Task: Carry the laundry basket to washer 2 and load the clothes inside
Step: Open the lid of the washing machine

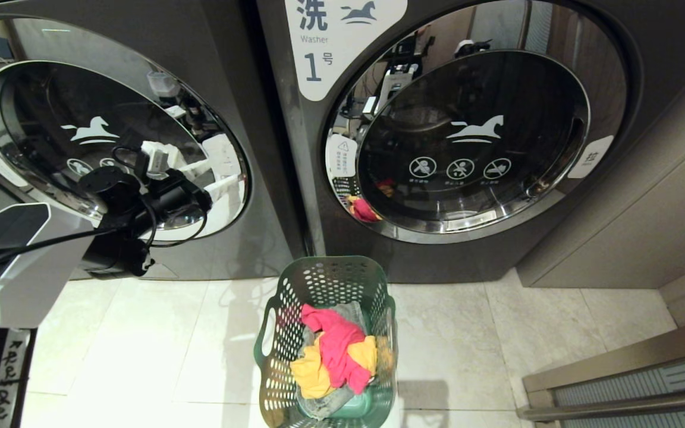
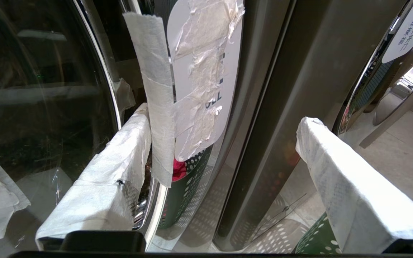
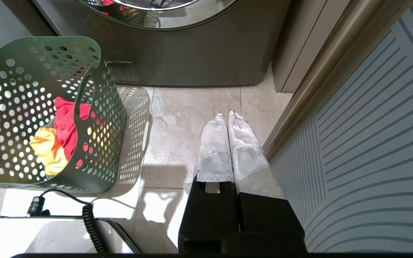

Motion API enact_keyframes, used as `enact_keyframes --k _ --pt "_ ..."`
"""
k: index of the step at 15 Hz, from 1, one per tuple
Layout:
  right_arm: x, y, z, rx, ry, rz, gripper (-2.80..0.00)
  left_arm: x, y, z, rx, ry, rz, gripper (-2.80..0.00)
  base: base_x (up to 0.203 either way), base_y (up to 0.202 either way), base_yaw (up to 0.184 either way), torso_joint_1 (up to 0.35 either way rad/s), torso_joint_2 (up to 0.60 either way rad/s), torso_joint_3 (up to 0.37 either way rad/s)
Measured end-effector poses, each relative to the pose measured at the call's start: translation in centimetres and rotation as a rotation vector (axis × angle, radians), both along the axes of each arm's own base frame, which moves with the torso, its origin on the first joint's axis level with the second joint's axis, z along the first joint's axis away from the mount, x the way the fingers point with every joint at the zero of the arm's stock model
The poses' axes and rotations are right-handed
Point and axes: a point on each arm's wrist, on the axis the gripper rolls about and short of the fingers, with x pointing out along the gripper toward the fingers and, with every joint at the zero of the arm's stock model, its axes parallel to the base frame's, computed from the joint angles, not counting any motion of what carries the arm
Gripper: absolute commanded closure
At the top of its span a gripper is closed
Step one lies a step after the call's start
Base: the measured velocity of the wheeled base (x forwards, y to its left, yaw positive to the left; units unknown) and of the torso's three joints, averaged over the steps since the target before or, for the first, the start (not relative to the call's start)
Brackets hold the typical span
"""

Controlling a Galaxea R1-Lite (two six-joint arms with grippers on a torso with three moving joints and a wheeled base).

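Note:
The dark green laundry basket [image 1: 330, 267] stands on the floor tiles in front of the gap between two washers. It holds pink, yellow and grey clothes [image 1: 336, 351]. The basket [image 3: 95, 107] also shows in the right wrist view. The left machine [image 1: 110, 137] stands where washer 2 would be, its number label out of view, its round door closed. My left gripper [image 1: 191, 175] is raised at that door's right edge. In the left wrist view the gripper [image 2: 224, 118] is open and empty, one wrapped finger [image 2: 120, 154] against the chrome rim beside a taped pull label [image 2: 199, 71]. My right gripper [image 3: 228, 116] hangs shut and empty over the floor right of the basket.
The washer labelled 1 [image 1: 467, 137] stands on the right, door closed. A brown cabinet panel [image 1: 646, 226] stands right of it. A ribbed sliding door and its track [image 1: 616, 380] are at the lower right. The robot's base with a coiled cable [image 3: 88, 222] is on the near side of the basket.

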Motion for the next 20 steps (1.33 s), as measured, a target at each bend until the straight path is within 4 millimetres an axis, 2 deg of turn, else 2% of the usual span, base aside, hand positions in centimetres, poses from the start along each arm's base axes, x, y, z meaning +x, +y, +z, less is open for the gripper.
enact_keyframes --k 7,15,20 --pt "0.0 0.0 0.0 0.000 0.000 0.000 0.00 1.4 0.4 0.5 -0.045 -0.015 -0.025 -2.80 0.000 0.000 0.000 0.000 0.00 0.000" --pt "0.0 0.0 0.0 0.000 0.000 0.000 0.00 1.5 0.6 0.0 -0.006 0.009 -0.124 -2.80 0.000 0.000 0.000 0.000 0.00 0.000" --pt "0.0 0.0 0.0 0.000 0.000 0.000 0.00 1.6 0.7 0.4 0.011 0.000 -0.169 -2.80 0.000 0.000 0.000 0.000 0.00 0.000"
